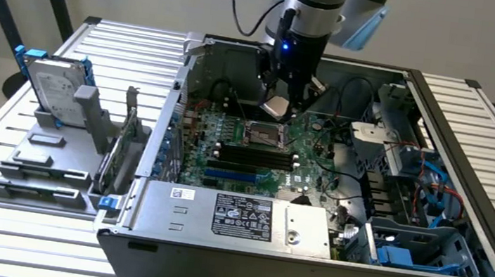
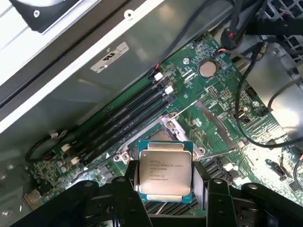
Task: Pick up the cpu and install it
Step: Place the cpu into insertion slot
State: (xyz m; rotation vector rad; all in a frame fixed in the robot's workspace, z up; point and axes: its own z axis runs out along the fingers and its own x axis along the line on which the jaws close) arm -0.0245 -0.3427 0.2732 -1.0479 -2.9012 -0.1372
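Hanging upright over the green motherboard [image 1: 308, 166], the arm's black claw [image 1: 280, 104] clamps the small flat silver-grey square cpu [image 2: 164, 172] between its fingers, just above the square black-and-metal socket frame [image 1: 265, 135].

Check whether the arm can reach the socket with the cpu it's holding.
Likely yes. The fingers hold the cpu above the socket, with nothing lying between them.

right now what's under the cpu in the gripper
Below the cpu: the socket frame on the green motherboard. In the wrist view the cpu covers part of it.
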